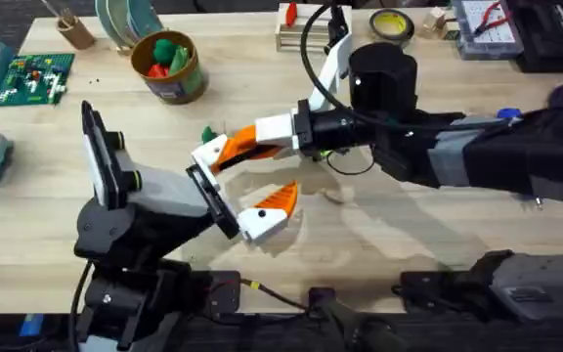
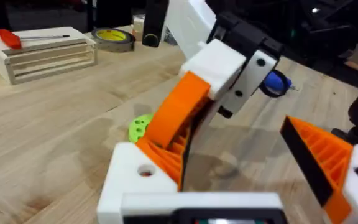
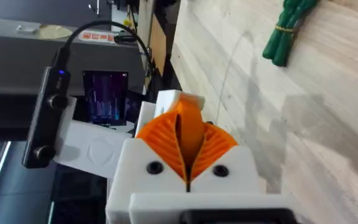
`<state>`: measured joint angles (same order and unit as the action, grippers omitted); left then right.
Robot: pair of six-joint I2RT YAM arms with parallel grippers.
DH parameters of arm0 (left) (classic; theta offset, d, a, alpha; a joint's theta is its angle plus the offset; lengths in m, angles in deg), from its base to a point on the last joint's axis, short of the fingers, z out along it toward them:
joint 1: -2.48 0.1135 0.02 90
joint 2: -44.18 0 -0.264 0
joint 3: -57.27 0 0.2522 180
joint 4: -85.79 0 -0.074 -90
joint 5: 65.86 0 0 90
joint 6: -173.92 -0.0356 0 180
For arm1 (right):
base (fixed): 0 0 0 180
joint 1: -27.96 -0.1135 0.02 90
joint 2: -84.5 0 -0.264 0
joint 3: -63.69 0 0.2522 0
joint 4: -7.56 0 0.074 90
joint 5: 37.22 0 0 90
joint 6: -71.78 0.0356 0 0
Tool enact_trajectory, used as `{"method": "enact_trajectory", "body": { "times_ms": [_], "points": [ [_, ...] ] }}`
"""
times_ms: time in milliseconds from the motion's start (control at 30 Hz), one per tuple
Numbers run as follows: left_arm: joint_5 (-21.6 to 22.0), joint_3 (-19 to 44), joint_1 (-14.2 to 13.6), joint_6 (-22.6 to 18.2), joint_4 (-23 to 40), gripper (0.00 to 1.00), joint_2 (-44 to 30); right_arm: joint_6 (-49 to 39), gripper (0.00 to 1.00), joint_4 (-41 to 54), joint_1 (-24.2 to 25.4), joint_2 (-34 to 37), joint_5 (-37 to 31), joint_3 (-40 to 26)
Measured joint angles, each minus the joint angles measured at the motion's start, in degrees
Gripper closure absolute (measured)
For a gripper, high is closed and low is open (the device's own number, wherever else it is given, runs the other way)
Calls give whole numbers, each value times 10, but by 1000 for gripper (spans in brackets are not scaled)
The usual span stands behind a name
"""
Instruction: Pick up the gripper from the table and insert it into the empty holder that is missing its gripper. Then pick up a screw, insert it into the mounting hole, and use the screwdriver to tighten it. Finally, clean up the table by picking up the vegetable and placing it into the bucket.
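overhead: two grippers meet, right gripper jaws together, left gripper jaws apart, one bucket.

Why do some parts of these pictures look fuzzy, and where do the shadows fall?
Overhead: the right arm looms dark and soft-edged, casting a shadow on the table. Left wrist: the near white-and-orange fingers are blurred. Right wrist: the green vegetable stays fairly sharp, with soft shadows on the wood.
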<state>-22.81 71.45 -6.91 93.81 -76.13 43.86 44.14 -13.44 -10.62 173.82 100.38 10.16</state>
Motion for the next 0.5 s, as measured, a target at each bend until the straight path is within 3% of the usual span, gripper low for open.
{"method": "enact_trajectory", "body": {
  "times_ms": [500],
  "points": [
    [-10,0,1,0,1,7,0,-94,996,91,8,0,30,-38]
  ]
}}
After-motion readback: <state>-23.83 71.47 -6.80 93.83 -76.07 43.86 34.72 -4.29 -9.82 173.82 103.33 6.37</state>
